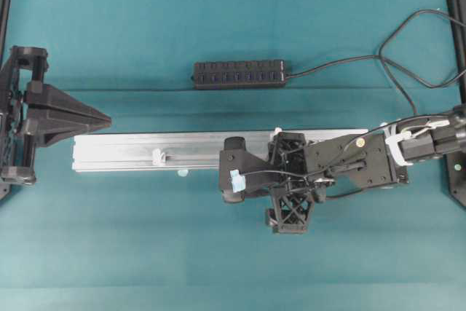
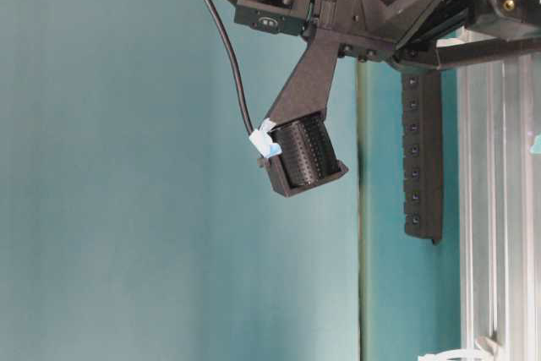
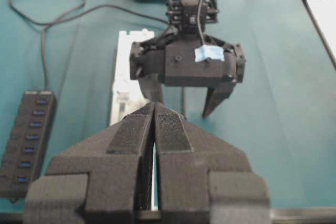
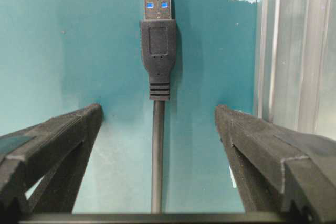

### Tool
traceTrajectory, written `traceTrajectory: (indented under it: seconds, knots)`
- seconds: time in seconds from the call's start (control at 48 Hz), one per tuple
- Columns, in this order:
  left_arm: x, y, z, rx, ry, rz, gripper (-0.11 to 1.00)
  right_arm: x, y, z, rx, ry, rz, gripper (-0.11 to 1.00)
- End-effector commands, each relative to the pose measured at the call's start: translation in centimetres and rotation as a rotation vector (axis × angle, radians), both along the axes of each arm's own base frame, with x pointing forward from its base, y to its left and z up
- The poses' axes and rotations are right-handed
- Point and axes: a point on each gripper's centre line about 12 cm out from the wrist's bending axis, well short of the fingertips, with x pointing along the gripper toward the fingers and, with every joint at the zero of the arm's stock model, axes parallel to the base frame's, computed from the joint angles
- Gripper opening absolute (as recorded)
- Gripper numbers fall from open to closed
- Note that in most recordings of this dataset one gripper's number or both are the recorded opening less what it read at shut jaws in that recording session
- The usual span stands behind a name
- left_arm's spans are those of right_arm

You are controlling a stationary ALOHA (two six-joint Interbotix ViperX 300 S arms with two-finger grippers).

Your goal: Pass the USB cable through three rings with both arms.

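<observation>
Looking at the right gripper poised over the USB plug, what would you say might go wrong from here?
1. The right gripper is open, its fingers straddling the thin cable behind the USB plug; closing there rather than on the plug body may let the plug droop or twist.
2. The aluminium rail lies close beside one finger, which could snag on it.
3. The left gripper sits shut and far off, unready for a handover.

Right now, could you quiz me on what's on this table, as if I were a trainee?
1. True or false: the left gripper is shut.
2. What lies between the fingers of the open right gripper? A) a ring B) the USB cable C) the hub
3. The rings stand on a silver ____.

Key: 1 true. 2 B; the cable lies on the cloth, not gripped. 3 rail.
</observation>
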Motion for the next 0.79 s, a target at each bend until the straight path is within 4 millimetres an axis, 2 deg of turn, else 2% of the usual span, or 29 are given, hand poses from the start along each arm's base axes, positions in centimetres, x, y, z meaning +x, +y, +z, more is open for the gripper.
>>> traceTrajectory:
  seconds: [0.0,0.063,0.188,0.417,0.771]
  knots:
    - [0.15,-0.03,0.51,0.002,-0.015,-0.002,0.02,0.08,0.06,-0.21,-0.001,0.003,0.000,0.76]
    - [0.15,-0.03,0.51,0.002,-0.015,-0.002,0.02,0.05,0.06,-0.25,0.000,0.003,-0.002,0.74]
    - [0.15,-0.03,0.51,0.003,-0.015,-0.002,0.02,0.08,0.06,-0.30,-0.001,0.002,-0.001,0.61]
    - [0.15,-0.24,0.51,0.002,-0.015,-0.011,0.02,0.06,0.00,-0.36,0.000,0.005,-0.003,0.25]
    - [0.15,-0.24,0.53,0.003,-0.017,-0.011,0.02,0.03,-0.07,-0.78,-0.003,0.015,0.001,-0.03]
